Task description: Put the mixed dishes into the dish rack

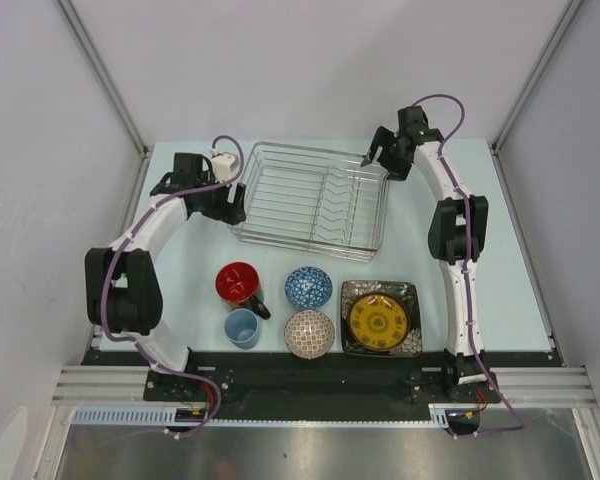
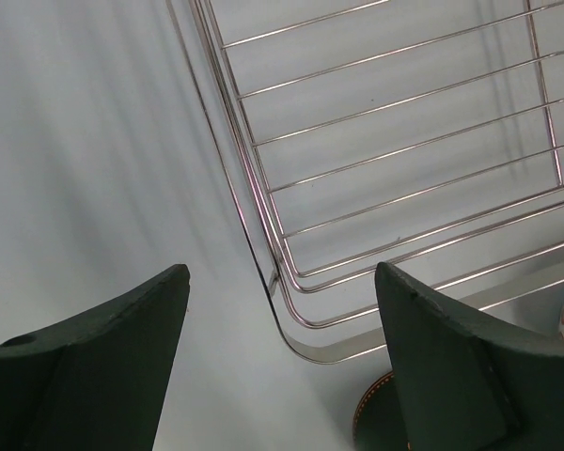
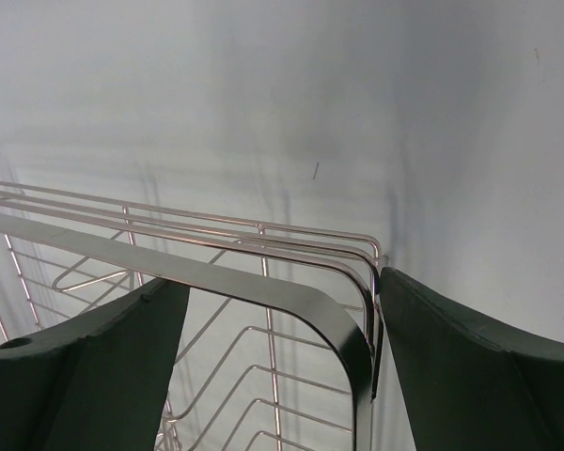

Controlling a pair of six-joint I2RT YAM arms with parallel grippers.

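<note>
The dish rack [image 1: 311,147], a silver wire basket, stands at mid-table with nothing in it. My left gripper [image 1: 234,208] is open at its near-left corner. In the left wrist view that corner [image 2: 305,346] lies between the spread fingers [image 2: 122,357], untouched. My right gripper [image 1: 372,158] is open at the far-right corner, straddling the rim [image 3: 216,277], with the right finger [image 3: 470,366] against the corner wire. In front of the rack stand the red-inside mug [image 1: 238,283], light-blue cup [image 1: 242,328], blue bowl [image 1: 308,287], pinkish-beige bowl [image 1: 309,333], and the yellow plate [image 1: 378,320] on the dark square plate [image 1: 408,295].
White walls close in the table on the left, back and right. The arm bases sit on a black rail [image 1: 320,375] at the near edge. The dishes form a tight group between rack and rail.
</note>
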